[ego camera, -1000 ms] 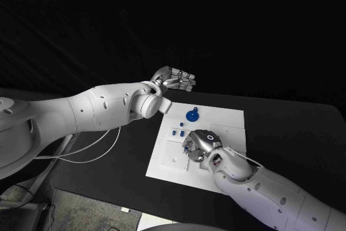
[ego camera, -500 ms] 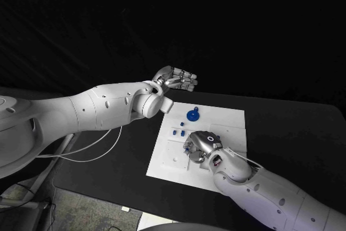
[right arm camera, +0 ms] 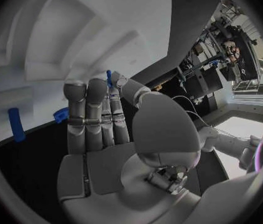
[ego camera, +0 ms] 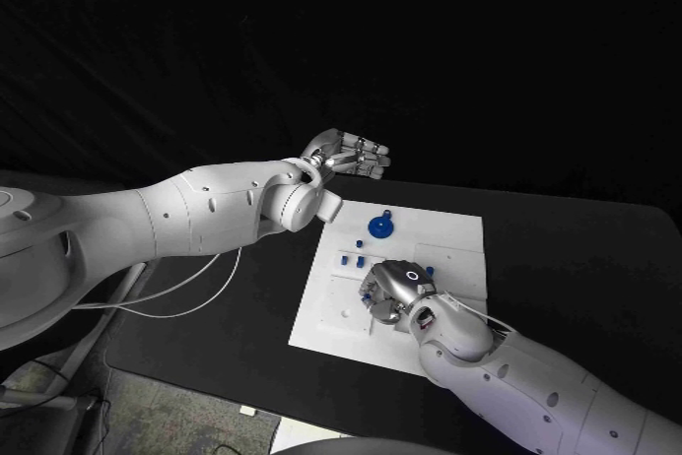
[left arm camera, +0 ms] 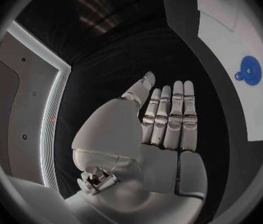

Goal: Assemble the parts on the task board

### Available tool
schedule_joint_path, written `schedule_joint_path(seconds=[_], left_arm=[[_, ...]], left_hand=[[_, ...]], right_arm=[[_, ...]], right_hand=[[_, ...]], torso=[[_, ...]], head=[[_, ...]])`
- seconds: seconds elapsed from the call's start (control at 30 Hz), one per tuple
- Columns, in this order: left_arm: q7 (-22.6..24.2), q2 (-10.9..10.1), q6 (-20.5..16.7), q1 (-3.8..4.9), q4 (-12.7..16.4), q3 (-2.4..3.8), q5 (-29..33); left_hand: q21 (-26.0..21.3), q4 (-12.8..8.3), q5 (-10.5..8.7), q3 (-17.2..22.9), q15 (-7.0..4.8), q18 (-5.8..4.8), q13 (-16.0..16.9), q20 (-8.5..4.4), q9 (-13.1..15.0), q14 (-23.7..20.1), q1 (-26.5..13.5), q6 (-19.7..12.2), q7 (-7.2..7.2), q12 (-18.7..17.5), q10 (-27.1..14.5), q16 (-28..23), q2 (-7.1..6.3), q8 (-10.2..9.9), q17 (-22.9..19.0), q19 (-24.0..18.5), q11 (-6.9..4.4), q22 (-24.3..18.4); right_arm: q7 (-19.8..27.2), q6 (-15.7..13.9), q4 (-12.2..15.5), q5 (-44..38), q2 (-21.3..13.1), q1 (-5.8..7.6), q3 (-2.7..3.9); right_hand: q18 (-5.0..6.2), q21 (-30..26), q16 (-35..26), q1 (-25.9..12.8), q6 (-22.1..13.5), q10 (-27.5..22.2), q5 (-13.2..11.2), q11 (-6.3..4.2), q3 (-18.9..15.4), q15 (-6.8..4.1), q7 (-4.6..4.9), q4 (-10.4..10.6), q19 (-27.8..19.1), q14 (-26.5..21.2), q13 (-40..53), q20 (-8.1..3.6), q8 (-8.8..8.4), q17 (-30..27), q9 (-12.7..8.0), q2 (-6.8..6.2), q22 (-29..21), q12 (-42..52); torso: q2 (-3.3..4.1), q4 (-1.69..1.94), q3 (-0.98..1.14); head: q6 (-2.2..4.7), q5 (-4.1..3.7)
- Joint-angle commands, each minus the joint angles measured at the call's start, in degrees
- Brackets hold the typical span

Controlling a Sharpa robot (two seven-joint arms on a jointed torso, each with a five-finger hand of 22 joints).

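Work only partly done, by the look of it. Flat white task board [ego camera: 443, 240] lying on the black worktop [ego camera: 582, 268], with blue bits loose on it. Big round blue plastic disc [ego camera: 379, 227] lying flat near the far edge of the board, well away from the fingertips of the right hand [ego camera: 392, 290]. Few small blue plastic pegs [ego camera: 343, 263] close beside that hand, on the side toward the left arm. Hard to tell which of these already sit in their proper holes. Most of the putting together likely left to do.

Right hand down low over the middle of the board, palm facing it, fingers [right arm camera: 88, 109] close together, curled in toward the thumb. Thin blue stick [right arm camera: 109, 76] right at the tips of the thumb and the nearest finger. Pinched there, or just lying behind them? Cannot tell. Short blue bar [right arm camera: 16, 124] on the board, well off to the side of those fingers. Bit of another blue piece [right arm camera: 59, 114] peeking out from behind them.

Left hand [ego camera: 350, 157] up in the air, past the far edge of the board and well apart from the right hand. Stretched out flat, fingers side by side, thumb next to them. Nothing in it, touching nothing. Round blue disc down on the board, well off to one side of this hand.
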Motion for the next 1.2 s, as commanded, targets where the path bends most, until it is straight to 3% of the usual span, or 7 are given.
schedule_joint_path(seconds=[0.03,0.63,1.2], left_arm=[[0.59,0.13,0.56,0.03,0.1,0.04,0.15],[0.29,0.22,0.97,0.03,0.04,0.03,0.08],[0.0,0.04,1.17,0.03,-0.11,0.01,0.0]], left_hand=[[0.18,-0.18,0.34,-0.04,0.05,-0.18,-0.04,0.11,0.0,-0.36,0.11,0.28,0.14,-0.1,-0.45,-0.22,0.37,-0.08,-0.02,0.11,-0.09,0.05],[0.19,-0.17,0.27,-0.06,0.09,-0.17,-0.04,0.14,0.0,-0.48,0.2,0.23,0.18,-0.1,-0.53,-0.23,0.47,-0.08,-0.03,-0.07,-0.05,0.45],[0.16,-0.13,0.18,-0.13,0.15,-0.13,-0.05,0.2,0.0,-0.64,0.25,0.23,0.19,-0.11,-0.67,-0.22,0.51,-0.08,-0.03,-0.15,0.0,0.55]], right_arm=[[-0.42,0.38,-0.2,-0.88,0.16,-0.12,-0.23],[-3.67,-1.58,-1.54,-3.76,1.26,-0.12,-0.62],[-4.09,-1.91,0.22,-4.07,0.39,-0.12,-0.65]], right_hand=[[1.13,0.4,-0.21,0.0,0.48,0.73,-0.01,-0.42,-0.06,-0.21,0.0,-0.26,0.85,0.07,0.28,-0.35,0.38,-0.05,0.04,0.45,3.99,0.22],[1.12,0.71,-0.09,0.02,0.57,0.82,-0.06,-0.43,-0.04,-0.23,-0.05,-0.52,0.89,0.1,0.28,-0.38,0.38,-0.05,0.02,0.49,4.05,0.22],[1.11,0.9,-0.02,0.0,0.66,0.91,-0.11,-0.46,0.06,-0.25,-0.08,-0.64,0.91,0.08,0.27,-0.41,0.38,-0.04,-0.03,0.43,4.07,0.22]], torso=[[-0.01,-0.01,-0.01],[0.0,0.07,0.05],[-0.01,0.0,0.07]], head=[[0.0,0.02],[0.04,-0.22],[-0.21,-0.13]])
